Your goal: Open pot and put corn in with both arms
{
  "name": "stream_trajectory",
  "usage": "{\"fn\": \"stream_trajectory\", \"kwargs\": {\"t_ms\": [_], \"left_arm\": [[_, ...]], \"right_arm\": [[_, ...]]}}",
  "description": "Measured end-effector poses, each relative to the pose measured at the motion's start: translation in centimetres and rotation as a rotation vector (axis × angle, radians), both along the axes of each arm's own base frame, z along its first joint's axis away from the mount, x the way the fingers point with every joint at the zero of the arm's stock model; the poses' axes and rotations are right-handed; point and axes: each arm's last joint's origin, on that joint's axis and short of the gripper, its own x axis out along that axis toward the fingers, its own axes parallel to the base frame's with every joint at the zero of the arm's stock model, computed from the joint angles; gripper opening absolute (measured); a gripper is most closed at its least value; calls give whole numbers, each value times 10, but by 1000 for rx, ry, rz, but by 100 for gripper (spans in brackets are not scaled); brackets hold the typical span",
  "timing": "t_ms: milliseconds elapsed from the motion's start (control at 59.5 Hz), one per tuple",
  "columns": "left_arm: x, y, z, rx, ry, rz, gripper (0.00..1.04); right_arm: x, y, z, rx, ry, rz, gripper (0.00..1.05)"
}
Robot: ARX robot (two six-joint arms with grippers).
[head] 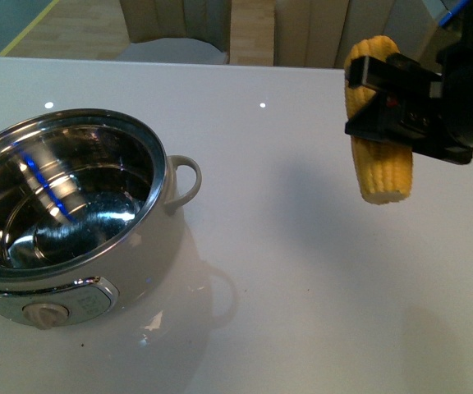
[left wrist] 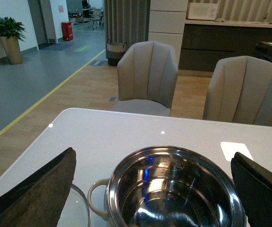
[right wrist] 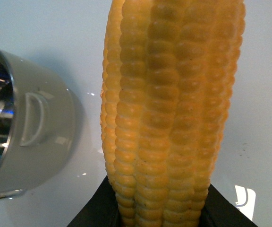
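Observation:
The pot [head: 161,215] stands open at the table's left, its steel inside bare. My right gripper [head: 394,107] is shut on the yellow corn [head: 382,174] and holds it upright in the air, well to the right of the pot. In the right wrist view the corn [right wrist: 169,109] fills the middle between the black fingers [right wrist: 91,215], with the pot's side [right wrist: 41,127] beyond. My left gripper [left wrist: 153,153] is open and empty, its two fingers [left wrist: 37,189] spread wide and held back from the pot. A curved edge of glass, probably the lid [left wrist: 79,210], lies beside the pot's loop handle.
The white table [head: 286,312] stretches between the pot and the corn. Two grey chairs [left wrist: 148,78] stand at its far edge. The pot's dial [head: 46,314] faces the near edge.

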Motion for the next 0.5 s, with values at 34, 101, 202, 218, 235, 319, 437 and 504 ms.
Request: {"fn": "stream_trajectory", "kwargs": {"t_ms": [34, 101, 202, 218, 235, 319, 437, 504], "left_arm": [[0, 0, 0, 0, 0, 0, 98], [0, 0, 0, 0, 0, 0, 98], [0, 0, 0, 0, 0, 0, 98], [0, 0, 0, 0, 0, 0, 98], [0, 0, 0, 0, 0, 0, 98], [0, 0, 0, 0, 0, 0, 98], [0, 0, 0, 0, 0, 0, 98], [0, 0, 0, 0, 0, 0, 98]], "right_arm": [[3, 9, 4, 20, -2, 8, 22], [6, 21, 9, 45, -2, 17, 22], [12, 47, 12, 93, 18, 38, 22], [12, 49, 12, 94, 20, 42, 22], [13, 53, 12, 99, 23, 47, 22], [16, 68, 10, 116, 39, 62, 22], [21, 91, 6, 143, 69, 81, 22], [23, 105, 3, 157, 89, 88, 22]]}}
